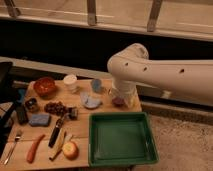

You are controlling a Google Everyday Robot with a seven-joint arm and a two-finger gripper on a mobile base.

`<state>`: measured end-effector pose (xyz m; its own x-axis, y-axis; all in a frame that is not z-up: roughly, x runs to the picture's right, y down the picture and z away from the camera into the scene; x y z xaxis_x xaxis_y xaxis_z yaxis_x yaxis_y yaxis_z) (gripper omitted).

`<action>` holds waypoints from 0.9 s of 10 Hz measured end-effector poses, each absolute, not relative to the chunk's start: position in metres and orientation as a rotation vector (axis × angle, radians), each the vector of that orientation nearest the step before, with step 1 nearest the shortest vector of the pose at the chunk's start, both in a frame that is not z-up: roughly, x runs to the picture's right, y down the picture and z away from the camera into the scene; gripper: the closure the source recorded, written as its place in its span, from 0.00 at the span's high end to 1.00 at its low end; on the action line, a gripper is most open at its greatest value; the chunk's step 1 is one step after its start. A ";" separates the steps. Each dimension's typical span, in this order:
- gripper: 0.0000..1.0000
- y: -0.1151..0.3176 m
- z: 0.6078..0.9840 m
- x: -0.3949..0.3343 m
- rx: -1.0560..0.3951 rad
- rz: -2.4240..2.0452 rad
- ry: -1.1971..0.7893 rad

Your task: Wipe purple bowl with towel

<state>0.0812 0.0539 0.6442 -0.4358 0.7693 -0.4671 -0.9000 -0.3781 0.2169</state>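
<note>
Behind the green tray (pixel 120 116), the arm (pixel 150 70) overhangs the purple bowl (pixel 118 102), with the gripper (pixel 122 95) high above it, barring access from overhead. The towel (pixel 91 102) lies behind the tray's left corner, with a narrow strip of table (pixel 106 108) between towel and bowl.

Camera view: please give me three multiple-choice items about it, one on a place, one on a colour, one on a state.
1. Where is the gripper?
A. on the floor
B. high above the purple bowl
C. inside a cupboard
2. What colour is the tray?
A. red
B. white
C. green
3. The towel is:
A. lying crumpled on the table
B. hanging on a hook
C. held in the air

Answers: B, the arm ends over the bowl; C, its walls are green; A, it lies beside the bowl, apart from the arm.
</note>
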 end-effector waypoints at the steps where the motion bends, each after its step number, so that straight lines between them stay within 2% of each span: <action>1: 0.65 0.054 0.644 0.082 -0.350 1.969 0.539; 5: 0.65 0.055 0.636 0.077 -0.380 1.877 0.463; 9: 0.65 0.029 0.642 0.045 -0.399 1.692 0.329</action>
<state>0.0448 0.0290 0.6422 -0.1364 0.8872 -0.4407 -0.9877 -0.1560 -0.0082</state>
